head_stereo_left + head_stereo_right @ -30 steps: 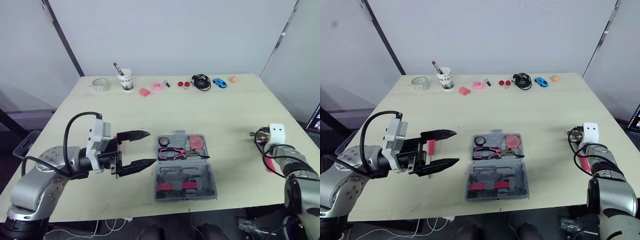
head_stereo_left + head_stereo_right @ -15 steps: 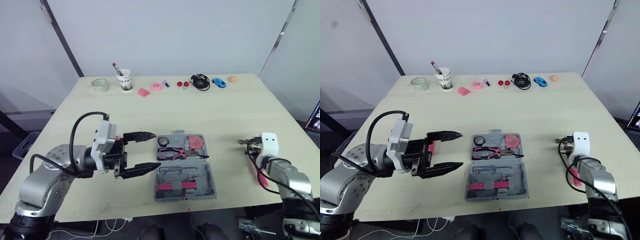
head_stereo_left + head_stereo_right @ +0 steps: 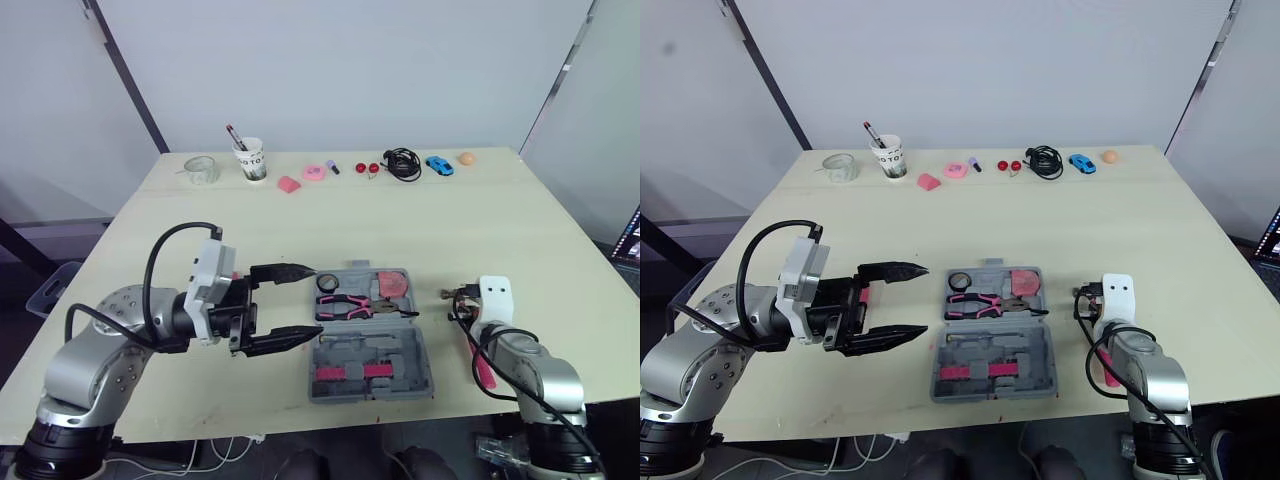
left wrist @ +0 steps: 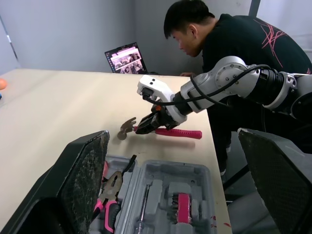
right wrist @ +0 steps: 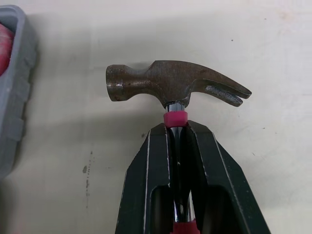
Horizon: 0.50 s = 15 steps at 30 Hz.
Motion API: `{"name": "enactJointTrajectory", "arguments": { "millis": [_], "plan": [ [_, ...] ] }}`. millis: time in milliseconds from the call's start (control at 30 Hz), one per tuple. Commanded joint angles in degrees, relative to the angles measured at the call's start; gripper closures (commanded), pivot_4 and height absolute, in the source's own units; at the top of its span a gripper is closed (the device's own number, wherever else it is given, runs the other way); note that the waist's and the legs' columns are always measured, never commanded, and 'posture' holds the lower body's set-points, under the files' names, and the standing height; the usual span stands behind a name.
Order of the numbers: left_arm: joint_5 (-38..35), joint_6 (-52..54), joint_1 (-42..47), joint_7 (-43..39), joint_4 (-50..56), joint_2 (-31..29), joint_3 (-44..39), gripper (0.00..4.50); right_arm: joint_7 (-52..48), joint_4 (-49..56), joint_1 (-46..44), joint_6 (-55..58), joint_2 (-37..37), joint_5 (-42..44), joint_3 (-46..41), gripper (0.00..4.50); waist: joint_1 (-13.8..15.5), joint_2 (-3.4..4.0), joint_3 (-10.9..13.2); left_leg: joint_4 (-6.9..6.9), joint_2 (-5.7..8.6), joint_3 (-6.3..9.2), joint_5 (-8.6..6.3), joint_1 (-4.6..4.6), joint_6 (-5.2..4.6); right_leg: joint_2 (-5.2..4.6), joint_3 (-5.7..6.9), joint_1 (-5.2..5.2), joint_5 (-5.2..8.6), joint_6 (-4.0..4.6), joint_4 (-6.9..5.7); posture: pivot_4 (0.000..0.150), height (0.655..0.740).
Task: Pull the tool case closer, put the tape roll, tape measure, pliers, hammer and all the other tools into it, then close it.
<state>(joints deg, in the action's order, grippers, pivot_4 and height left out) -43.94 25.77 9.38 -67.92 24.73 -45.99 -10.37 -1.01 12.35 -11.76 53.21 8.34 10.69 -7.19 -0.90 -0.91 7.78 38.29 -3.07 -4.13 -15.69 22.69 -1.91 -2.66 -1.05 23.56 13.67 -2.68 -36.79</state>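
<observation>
Clamping the hammer [image 5: 170, 87] by its shaft just below the head, the right pincer [image 5: 176, 130] is closed tight, its arm low over the worktop [image 3: 440, 230], right of the open tool case [image 3: 421, 348]. The left pincer [image 3: 315, 300] gapes wide, empty, level beside the case's left edge. Print on the paper cup [image 3: 252, 160] is partly readable.

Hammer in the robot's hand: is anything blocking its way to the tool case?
Nothing visible does. The right end effector is shut on the hammer by its shaft, to the right of the open tool case, with only bare table between them.
</observation>
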Motion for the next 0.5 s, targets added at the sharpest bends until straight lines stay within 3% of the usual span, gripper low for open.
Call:
{"name": "enactJointTrajectory", "arguments": {
  "millis": [33, 100, 367, 433, 500],
  "plan": [
    [0.4, -0.9, 0.4, -0.7, 0.6, -0.7, -0.2, 0.00, -0.2, -1.9, 0.3, -4.2, 0.1, -1.0, -0.2, 4.47, 0.0, 0.00, 0.0, 0.00, 0.00, -0.01, 0.00, 0.00, 0.00, 0.00, 0.01, 0.00, 0.00, 0.00, 0.00, 0.150, 0.7400],
    [0.4, -0.7, 0.5, -0.7, 0.7, -0.7, -0.4, 0.00, -0.6, -3.0, 0.2, -5.1, 0.3, -1.1, -0.2, 4.47, 0.1, 0.00, 0.0, 0.00, 0.00, -0.03, 0.00, 0.01, 0.00, 0.00, 0.00, 0.00, 0.00, 0.00, 0.01, 0.150, 0.7400],
    [0.9, -0.8, -0.2, -1.3, -0.4, -1.3, -1.3, 0.00, -3.1, -0.2, 1.8, -4.2, 1.1, 0.6, -1.9, 0.59, 0.1, -0.02, 0.0, 0.00, 0.00, 0.01, 0.00, 0.00, 0.00, 0.00, 0.00, -0.01, 0.00, 0.00, 0.00, 0.150, 0.7400],
    [1.0, -1.0, -0.5, -1.5, -0.6, -1.4, -1.6, 0.00, -3.5, 1.7, 2.6, -3.9, 1.7, 0.7, -2.0, 0.02, 0.1, -0.02, 0.0, 0.00, 0.00, 0.01, 0.00, 0.01, 0.00, -0.01, 0.00, -0.01, 0.00, 0.00, 0.01, 0.150, 0.7400],
    [1.1, -1.1, -0.8, -1.2, -0.6, -1.3, -1.8, 0.00, -4.2, 4.5, 3.8, -2.8, 2.6, 1.4, -2.7, 0.02, 0.1, -0.02, 0.0, 0.00, 0.00, 0.03, 0.00, 0.01, 0.00, -0.01, -0.02, -0.01, 0.00, 0.00, 0.02, 0.150, 0.7400]
  ]
}}
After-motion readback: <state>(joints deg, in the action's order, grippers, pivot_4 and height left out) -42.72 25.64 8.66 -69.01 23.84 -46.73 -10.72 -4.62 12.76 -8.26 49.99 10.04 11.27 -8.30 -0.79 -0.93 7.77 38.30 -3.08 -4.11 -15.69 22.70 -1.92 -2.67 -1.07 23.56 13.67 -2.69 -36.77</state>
